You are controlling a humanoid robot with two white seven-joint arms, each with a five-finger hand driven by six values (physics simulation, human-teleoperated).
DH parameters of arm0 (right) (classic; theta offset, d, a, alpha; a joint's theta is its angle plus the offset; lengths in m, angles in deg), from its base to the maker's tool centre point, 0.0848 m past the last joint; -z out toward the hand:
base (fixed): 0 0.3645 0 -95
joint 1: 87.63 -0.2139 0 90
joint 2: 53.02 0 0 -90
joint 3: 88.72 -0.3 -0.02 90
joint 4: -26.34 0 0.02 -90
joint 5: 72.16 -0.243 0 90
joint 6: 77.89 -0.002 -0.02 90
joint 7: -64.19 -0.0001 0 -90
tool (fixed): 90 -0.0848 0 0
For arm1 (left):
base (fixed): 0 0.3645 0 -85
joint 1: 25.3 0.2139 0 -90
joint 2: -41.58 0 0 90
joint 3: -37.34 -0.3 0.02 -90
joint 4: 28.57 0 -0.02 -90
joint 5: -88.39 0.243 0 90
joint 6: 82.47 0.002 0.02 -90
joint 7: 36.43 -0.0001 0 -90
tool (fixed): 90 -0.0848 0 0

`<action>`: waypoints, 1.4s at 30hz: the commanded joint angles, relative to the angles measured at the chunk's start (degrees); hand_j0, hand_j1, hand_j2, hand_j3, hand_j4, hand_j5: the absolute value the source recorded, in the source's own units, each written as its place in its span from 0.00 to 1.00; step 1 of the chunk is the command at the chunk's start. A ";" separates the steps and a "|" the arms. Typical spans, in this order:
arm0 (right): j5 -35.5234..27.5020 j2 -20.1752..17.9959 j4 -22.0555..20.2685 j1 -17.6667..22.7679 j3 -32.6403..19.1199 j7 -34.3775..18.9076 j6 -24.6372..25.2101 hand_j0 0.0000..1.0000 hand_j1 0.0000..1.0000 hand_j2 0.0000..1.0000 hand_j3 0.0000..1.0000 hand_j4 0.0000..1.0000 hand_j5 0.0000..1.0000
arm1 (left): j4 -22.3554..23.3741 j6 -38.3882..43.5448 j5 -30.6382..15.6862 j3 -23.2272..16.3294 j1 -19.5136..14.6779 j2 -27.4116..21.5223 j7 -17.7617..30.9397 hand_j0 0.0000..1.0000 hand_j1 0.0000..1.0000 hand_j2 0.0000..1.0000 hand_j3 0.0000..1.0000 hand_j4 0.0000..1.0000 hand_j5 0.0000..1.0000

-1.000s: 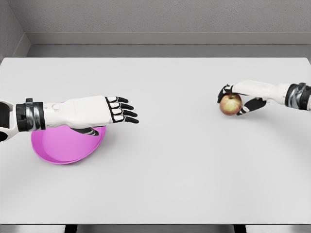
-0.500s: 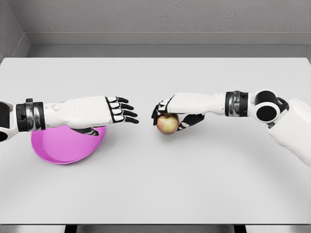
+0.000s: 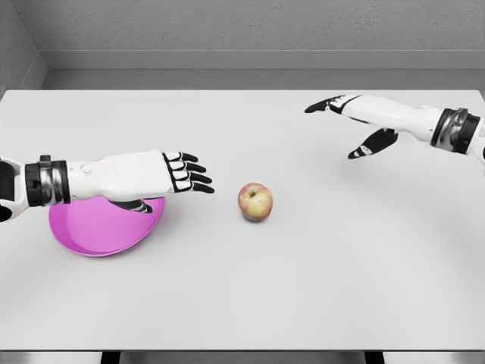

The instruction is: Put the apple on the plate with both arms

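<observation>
A wide, pale grey rectangular desk (image 3: 318, 288) fills most of the room. Behind its far edge runs a strip of darker grey floor (image 3: 250, 79), then a rough grey back wall (image 3: 250, 26). A grey side wall (image 3: 14, 53) meets it at the desk's far left corner. The light is soft and even.

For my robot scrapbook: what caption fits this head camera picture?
Apple alone mid-table, open left hand over the pink plate, open right hand far right.

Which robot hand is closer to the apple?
The left white robot hand above the pink plate; the round red-yellow apple lies near its fingertips, the right hand is farther.
</observation>
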 commanded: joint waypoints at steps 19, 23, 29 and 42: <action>-0.57 -5.85 -1.00 1.32 -2.11 0.02 0.04 1.00 1.00 1.00 1.00 1.00 1.00 | 18.17 0.06 1.42 -5.19 -8.35 24.18 9.25 1.00 1.00 1.00 1.00 1.00 1.00; -0.49 -5.93 -1.00 1.32 -2.11 0.02 0.04 1.00 1.00 1.00 1.00 1.00 1.00 | 18.08 0.06 1.42 -5.89 -8.17 24.00 9.96 1.00 1.00 1.00 1.00 1.00 1.00; -0.49 -6.02 -1.09 1.41 -2.11 0.02 0.04 1.00 1.00 1.00 1.00 1.00 1.00 | 18.08 0.06 1.94 -5.98 -8.79 24.00 9.96 1.00 1.00 1.00 1.00 1.00 1.00; -0.57 -6.02 -1.53 1.14 -2.11 0.02 0.04 1.00 1.00 1.00 1.00 1.00 1.00 | 19.22 0.06 5.90 -7.74 -9.32 26.82 9.96 0.98 0.98 0.98 0.98 0.98 0.98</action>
